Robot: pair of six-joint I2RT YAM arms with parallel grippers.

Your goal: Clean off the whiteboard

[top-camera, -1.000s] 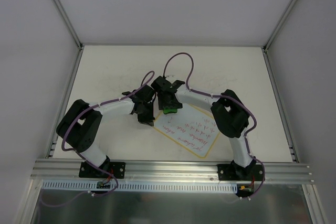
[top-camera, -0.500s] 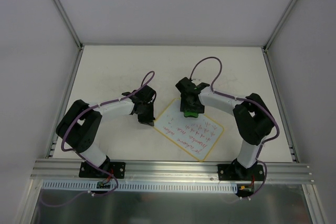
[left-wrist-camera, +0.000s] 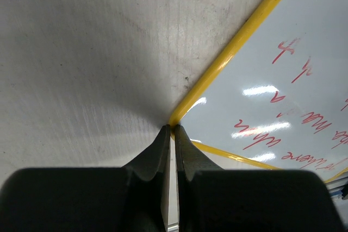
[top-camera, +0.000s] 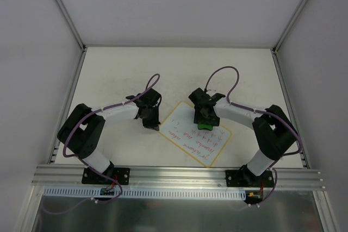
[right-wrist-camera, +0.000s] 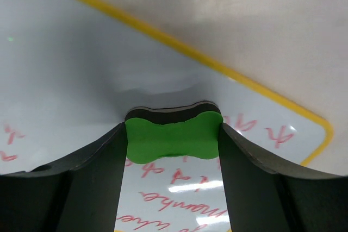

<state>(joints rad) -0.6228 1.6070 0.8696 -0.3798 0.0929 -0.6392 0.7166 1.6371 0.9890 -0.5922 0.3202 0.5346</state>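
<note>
The whiteboard [top-camera: 187, 137] is lying flat on the table [top-camera: 114, 74], turned so that it is sitting like a diamond, between the two arms and a little right of centre, closer to the near edge than to the far one. Its yellow rim [left-wrist-camera: 235, 52] is running all the way round it. Red handwriting [left-wrist-camera: 260, 137] is covering the left and near parts of the board, while the far corner is showing bare white.

The right claw [top-camera: 205, 122] is reaching in from the right and hanging over the far-right part of the board. It is clamped on a green eraser [right-wrist-camera: 174, 139], bone-shaped, one finger pressing each end. The eraser's dark underside is facing down and, as far as the right wrist view is showing, is meeting the white surface just beyond the first line of writing.

The left claw [top-camera: 151, 123] is pointing down at the board's left corner. Its fingers are pressed together with only a hairline between them, pinching the board's rim. In the left wrist view the tips are sitting right at the rounded bend of the rim, gripping it, with scuffed table on the left of them and board on the right.
</note>
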